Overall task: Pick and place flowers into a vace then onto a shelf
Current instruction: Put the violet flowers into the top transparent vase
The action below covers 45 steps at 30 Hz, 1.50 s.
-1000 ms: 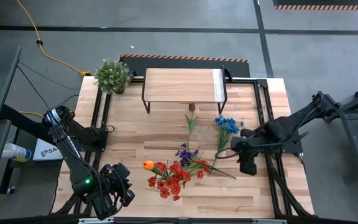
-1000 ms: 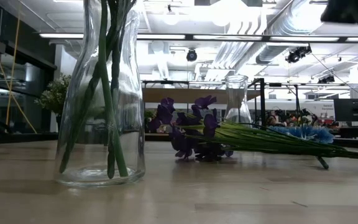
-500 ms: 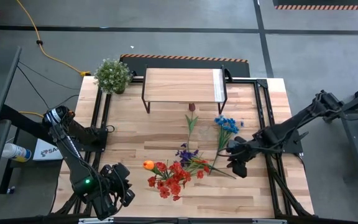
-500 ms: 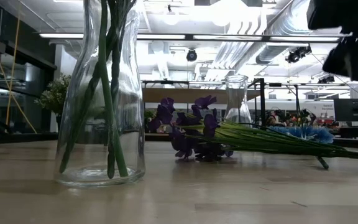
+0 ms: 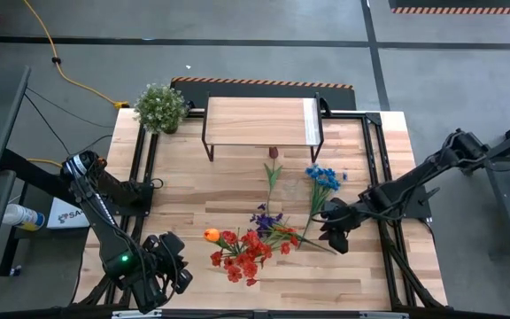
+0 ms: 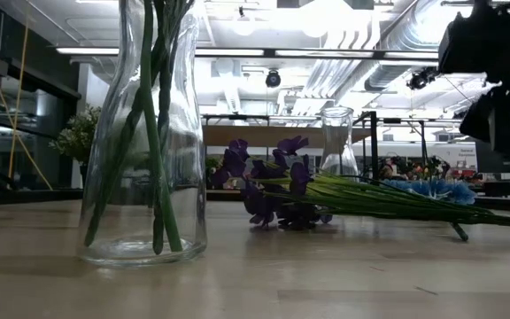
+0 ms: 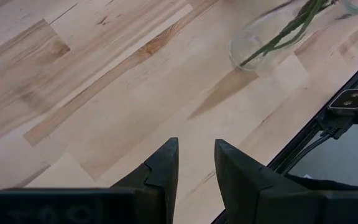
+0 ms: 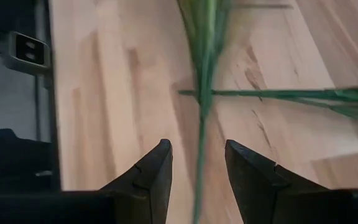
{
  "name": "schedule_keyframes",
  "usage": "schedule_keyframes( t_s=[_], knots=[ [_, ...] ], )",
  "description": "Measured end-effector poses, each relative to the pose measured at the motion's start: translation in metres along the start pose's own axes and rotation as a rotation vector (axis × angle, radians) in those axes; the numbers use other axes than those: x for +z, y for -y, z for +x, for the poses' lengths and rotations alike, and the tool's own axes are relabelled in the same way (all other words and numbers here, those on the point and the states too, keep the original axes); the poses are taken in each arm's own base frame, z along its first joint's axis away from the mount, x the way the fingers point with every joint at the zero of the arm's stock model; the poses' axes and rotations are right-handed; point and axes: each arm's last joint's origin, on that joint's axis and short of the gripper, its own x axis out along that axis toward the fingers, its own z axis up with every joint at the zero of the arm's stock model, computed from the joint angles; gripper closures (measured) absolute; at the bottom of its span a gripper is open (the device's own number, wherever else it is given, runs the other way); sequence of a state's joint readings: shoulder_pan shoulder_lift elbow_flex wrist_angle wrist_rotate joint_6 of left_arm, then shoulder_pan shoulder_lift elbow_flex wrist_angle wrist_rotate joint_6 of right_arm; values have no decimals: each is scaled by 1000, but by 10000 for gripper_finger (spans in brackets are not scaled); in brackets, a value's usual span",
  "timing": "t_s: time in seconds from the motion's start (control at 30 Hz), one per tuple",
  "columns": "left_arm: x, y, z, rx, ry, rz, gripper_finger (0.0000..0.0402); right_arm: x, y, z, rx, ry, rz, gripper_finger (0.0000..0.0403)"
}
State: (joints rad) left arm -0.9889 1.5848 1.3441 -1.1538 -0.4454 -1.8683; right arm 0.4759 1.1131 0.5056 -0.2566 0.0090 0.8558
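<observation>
The flowers lie on the tabletop near its middle: purple blooms (image 5: 266,217), blue ones (image 5: 322,176) and a maroon one (image 5: 273,152). Red blooms (image 5: 242,255) and an orange bloom (image 5: 211,235) top stems standing in a clear glass vase (image 6: 144,133). A second, smaller glass vase (image 6: 337,142) stands farther back. The shelf (image 5: 262,121) stands at the far side. My right gripper (image 5: 330,229) hovers open over the loose green stems; one stem (image 8: 202,134) runs between its fingers without touching. My left gripper (image 5: 168,268) waits open at the near left corner.
A bushy potted plant (image 5: 160,107) sits at the far left corner beside the shelf. Black frame rails (image 5: 142,164) run along both sides of the table. Bare wood (image 7: 104,93) lies between my left gripper and the vase base (image 7: 260,43).
My right gripper has moved toward the table's left and come down toward the loose flower stems, staying open. The left arm, the flowers and the vases have kept still.
</observation>
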Motion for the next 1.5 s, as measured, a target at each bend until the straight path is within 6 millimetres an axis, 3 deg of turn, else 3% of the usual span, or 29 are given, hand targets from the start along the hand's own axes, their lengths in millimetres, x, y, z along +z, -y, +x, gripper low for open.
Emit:
schedule_keyframes(
  t_s=[0.4, 0.97, 1.23, 1.5],
  knots=[
    [0, 0, 0, 1, -2, 0, 263, -7, 4, 30, -35, -135, -19, 263],
    [1, -3, 0, 27, 6, 14, 263, -6, 4, 55, -60, -118, -24, 263],
    [1, -3, 0, 32, 8, 16, 263, 14, -19, 70, -64, -120, -133, 263],
    [0, -3, 0, 41, -24, 15, 263, 30, -20, 90, -280, -227, -190, 263]
  ],
)
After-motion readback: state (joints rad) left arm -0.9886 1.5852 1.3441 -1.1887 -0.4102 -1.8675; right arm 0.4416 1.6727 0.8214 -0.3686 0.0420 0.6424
